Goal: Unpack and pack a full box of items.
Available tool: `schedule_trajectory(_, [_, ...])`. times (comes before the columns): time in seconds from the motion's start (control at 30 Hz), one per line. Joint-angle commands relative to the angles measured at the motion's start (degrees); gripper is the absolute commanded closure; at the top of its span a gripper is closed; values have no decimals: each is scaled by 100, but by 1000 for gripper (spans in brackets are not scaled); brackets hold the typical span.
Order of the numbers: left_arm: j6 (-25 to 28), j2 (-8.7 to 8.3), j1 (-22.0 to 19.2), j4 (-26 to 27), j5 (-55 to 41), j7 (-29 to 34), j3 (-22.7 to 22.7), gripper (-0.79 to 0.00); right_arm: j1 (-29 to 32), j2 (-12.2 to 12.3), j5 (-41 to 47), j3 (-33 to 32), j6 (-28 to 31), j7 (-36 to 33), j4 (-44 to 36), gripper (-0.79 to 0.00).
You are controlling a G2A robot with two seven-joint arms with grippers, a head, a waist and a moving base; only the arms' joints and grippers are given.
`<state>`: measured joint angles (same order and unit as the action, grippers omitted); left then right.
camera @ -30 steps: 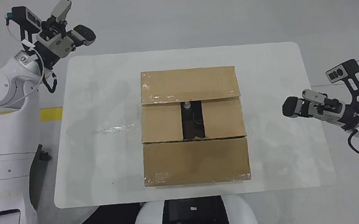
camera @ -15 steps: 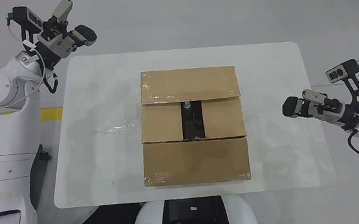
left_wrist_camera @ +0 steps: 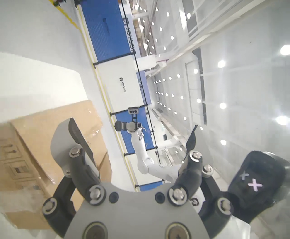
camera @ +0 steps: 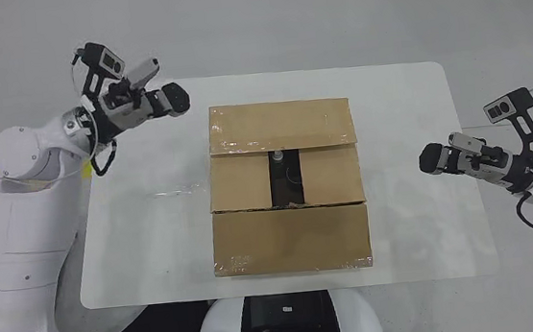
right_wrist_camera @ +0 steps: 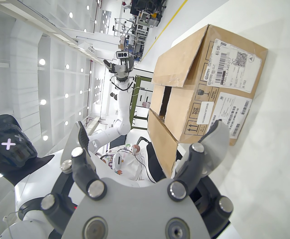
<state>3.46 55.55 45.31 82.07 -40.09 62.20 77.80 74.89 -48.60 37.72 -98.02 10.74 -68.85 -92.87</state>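
A brown cardboard box (camera: 286, 185) sits in the middle of the white table (camera: 405, 104). Its far and near flaps lie folded outward, and the two inner flaps leave a narrow dark slot (camera: 286, 179) with dark items partly visible inside. My left gripper (camera: 177, 98) hovers open at the table's far left, just left of the box's far flap, holding nothing. In the left wrist view the box (left_wrist_camera: 34, 144) lies behind my open left gripper (left_wrist_camera: 133, 131). My right gripper (camera: 428, 158) is open and empty over the table's right edge. The labelled box side (right_wrist_camera: 217, 90) faces my right gripper (right_wrist_camera: 149, 131).
Bare table surface lies on the left of the box (camera: 146, 216) and on its right. The floor surrounds the table.
My left arm swung in from beyond the table's far left corner toward the box's far flap. The right arm and the box stayed still.
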Motion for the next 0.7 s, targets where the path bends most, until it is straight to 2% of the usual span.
schedule_trajectory(0.0, [-164, -21, 66, 133, 65, 309, 0, -785, 0, 0, 0, 0, 0, 0, 0, -785])
schedule_trajectory(0.3, [-441, -74, 254, 674, 317, 936, -118, -785, 0, 0, 0, 0, 0, 0, 0, -785])
schedule_trajectory(0.67, [-639, -51, 633, 965, 27, 1058, -410, -785, 0, 0, 0, 0, 0, 0, 0, -785])
